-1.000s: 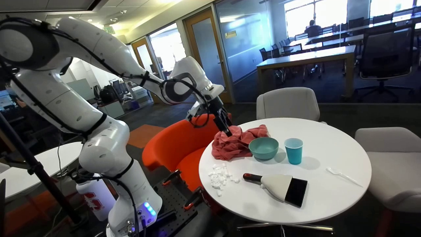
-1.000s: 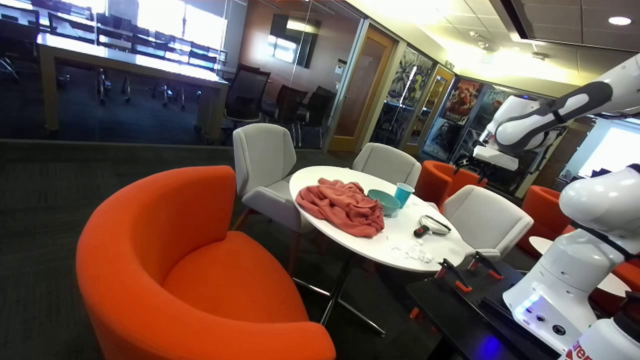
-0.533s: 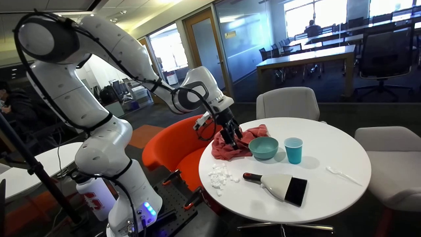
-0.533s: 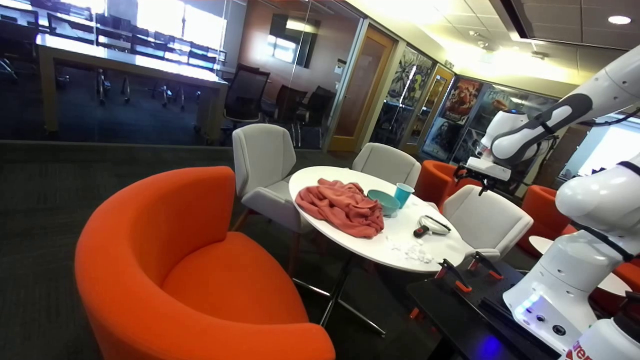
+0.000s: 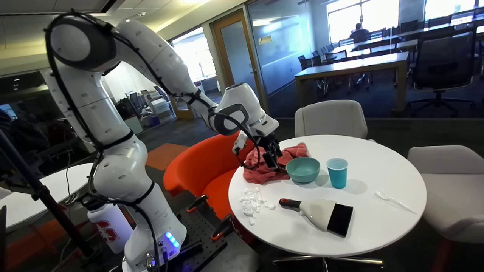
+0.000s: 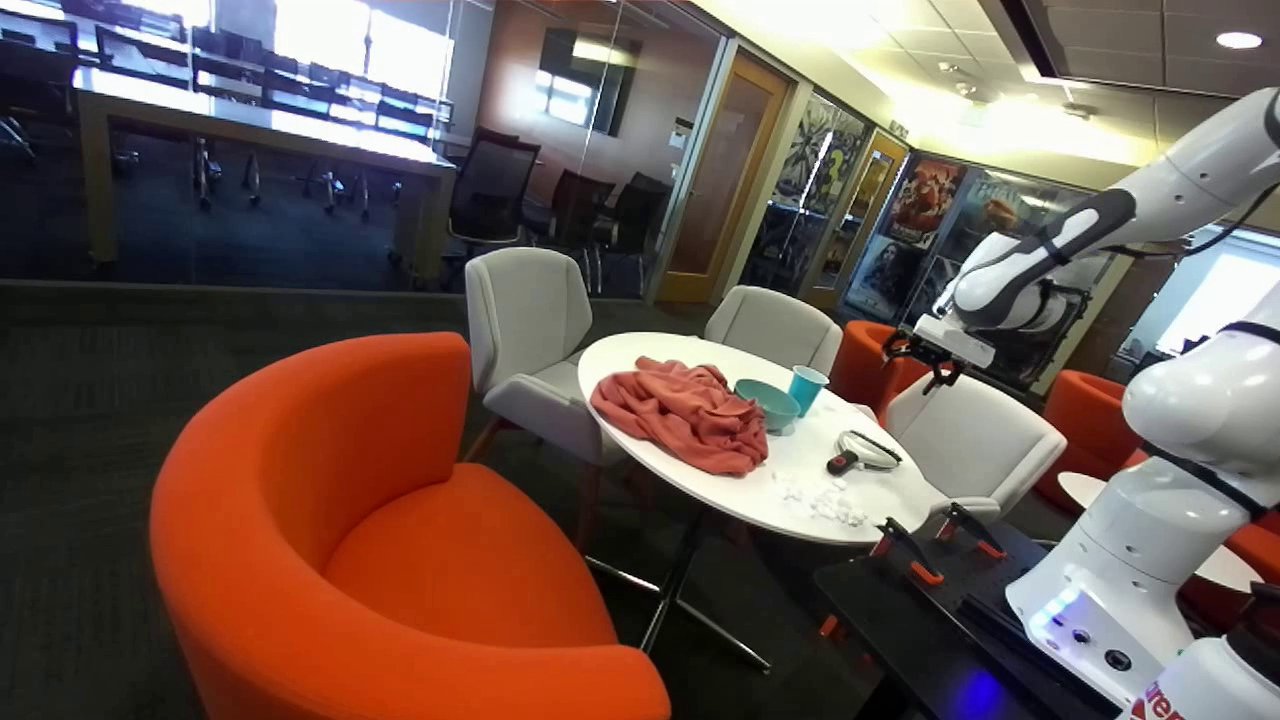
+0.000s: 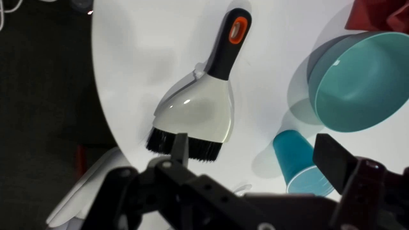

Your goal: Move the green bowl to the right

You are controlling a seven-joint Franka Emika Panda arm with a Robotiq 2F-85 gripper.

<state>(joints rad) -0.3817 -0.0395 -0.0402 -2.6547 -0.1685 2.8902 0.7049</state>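
The green bowl stands upright on the round white table, between a red cloth and a blue cup. It also shows in an exterior view and at the right of the wrist view, partly cut off by the frame edge. It looks empty. My gripper is open and empty, held in the air above the table; it also shows in an exterior view. In the wrist view its fingers are wide apart, and the bowl lies outside them, beyond the right finger.
The blue cup stands close beside the bowl. The crumpled red cloth lies against the bowl's far side. A dustpan with brush, white scraps and a clear plastic spoon lie on the table.
My gripper has come down and moved closer to the table and the bowl, still open. The bowl, cup, cloth and dustpan have not moved.
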